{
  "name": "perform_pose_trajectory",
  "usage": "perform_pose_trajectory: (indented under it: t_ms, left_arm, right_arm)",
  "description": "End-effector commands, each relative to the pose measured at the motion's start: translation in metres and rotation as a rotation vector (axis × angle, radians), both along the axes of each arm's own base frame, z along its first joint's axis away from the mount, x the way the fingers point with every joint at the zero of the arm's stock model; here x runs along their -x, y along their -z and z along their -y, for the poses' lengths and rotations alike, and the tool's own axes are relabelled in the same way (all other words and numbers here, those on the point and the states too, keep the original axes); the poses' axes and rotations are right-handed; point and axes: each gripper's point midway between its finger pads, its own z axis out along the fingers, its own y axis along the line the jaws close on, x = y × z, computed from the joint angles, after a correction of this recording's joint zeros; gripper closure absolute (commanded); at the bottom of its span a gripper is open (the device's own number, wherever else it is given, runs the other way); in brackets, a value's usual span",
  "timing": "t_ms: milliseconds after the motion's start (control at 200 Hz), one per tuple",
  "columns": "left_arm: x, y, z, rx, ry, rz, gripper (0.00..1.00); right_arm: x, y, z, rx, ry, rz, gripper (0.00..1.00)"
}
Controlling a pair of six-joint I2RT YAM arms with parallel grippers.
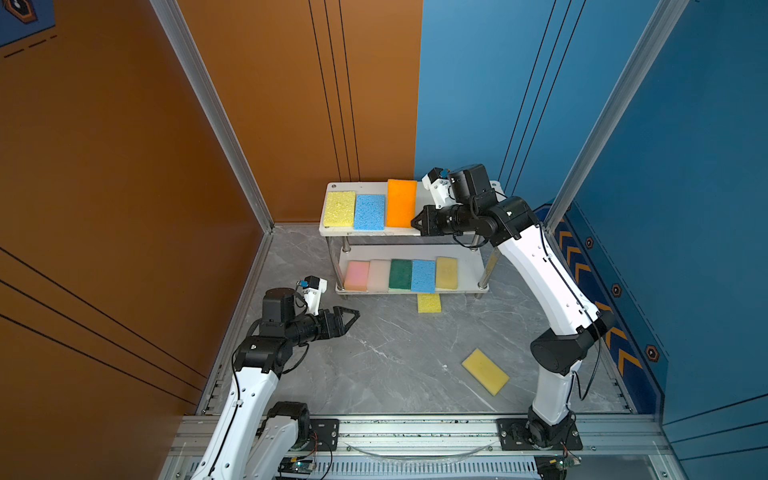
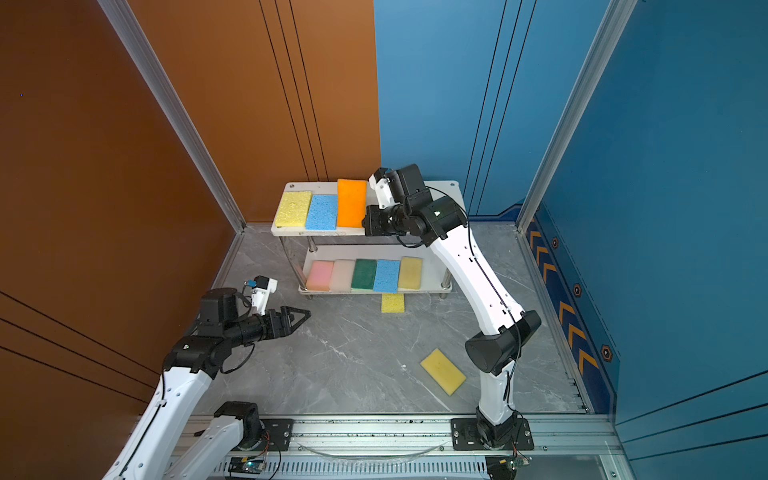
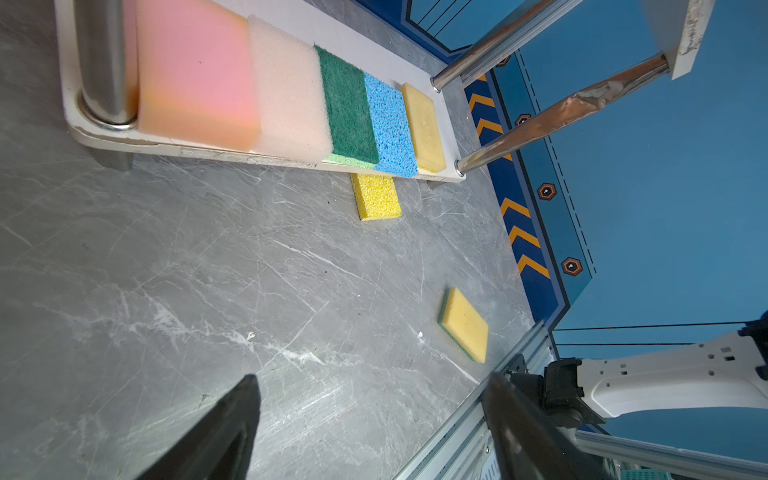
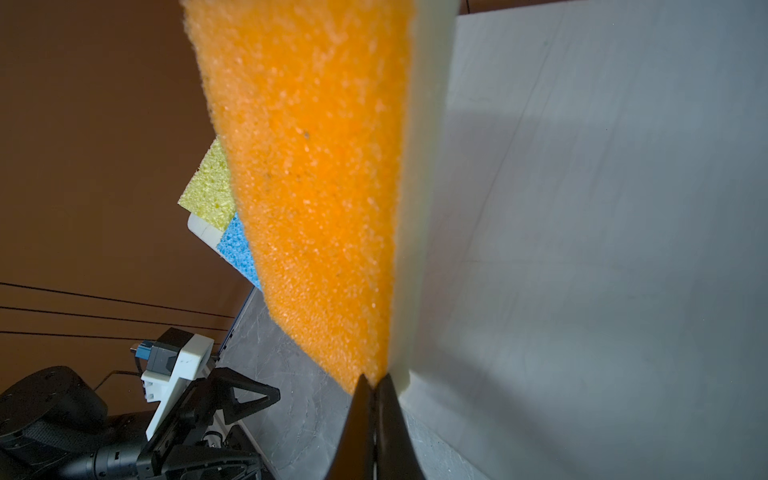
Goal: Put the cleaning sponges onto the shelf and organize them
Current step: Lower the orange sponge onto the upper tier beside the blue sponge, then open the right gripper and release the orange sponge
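Orange foam is what the right pincer point(image 1: 415, 223) is clenching. Its jaws are pressed together on the near right corner of the orange sponge point(image 1: 401, 203), up over the top board of the shelf point(image 1: 469, 270). In the right wrist view the sponge is looking tipped rather than flat, with its pale edge facing the bare board, though I cannot tell how far it is lifted. Its long axis is running front to back, away from the pincer toward the back wall. That is the same way the blue sponge point(image 1: 369, 212) just beside it and the yellow sponge point(image 1: 340, 208) beyond are lying.

I'd judge the coming move to be laying it flat and letting go. That is turning on keeping its long edge parallel to the blue one without riding up over it.

The left pincer point(image 1: 351, 318) is hanging released with its jaws wide and nothing between them, above the tabletop point(image 1: 374, 365) near the shelf's left front leg. The lower board is carrying five sponges in a row.

Two more are waiting on the tabletop. A small yellow sponge point(image 1: 429, 303) is poking out from under the shelf's front edge, off to the left pincer's right. A larger pale yellow sponge point(image 1: 485, 371) is lying diagonally, well apart from the left pincer and nearer the right arm.
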Motion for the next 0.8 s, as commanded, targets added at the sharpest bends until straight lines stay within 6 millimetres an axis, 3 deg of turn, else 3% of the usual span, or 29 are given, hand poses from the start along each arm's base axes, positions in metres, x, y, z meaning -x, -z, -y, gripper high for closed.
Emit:
perform_pose_trajectory:
  t_ms: [0,285,380,541,796]
  left_arm:
    - [0.0013,0.0054,-0.0027,-0.013,-0.002,-0.005,0.15]
    - [0.001,0.0062,-0.0028,-0.014,-0.002,-0.007,0.15]
    - [0.0008,0.0058,-0.0029,-0.013,-0.003,-0.007,0.15]
    - [0.001,0.0057,-0.0029,-0.013,-0.003,-0.006,0.15]
    - [0.001,0.0052,-0.0031,-0.013,-0.004,-0.004,0.15]
  right_arm:
    - [0.0028,0.0006,-0.0061,-0.011,-0.014,-0.02,1.0]
    - [0.0013,0.0027,-0.0074,-0.011,-0.015,-0.025,1.0]
    - [0.0012,0.0025,-0.0077,-0.011,-0.015,-0.024,0.88]
    - [0.0005,0.0034,-0.0073,-0.008,-0.012,-0.025,0.79]
    - [0.0005,0.0045,-0.0081,-0.006,-0.011,-0.027,0.74]
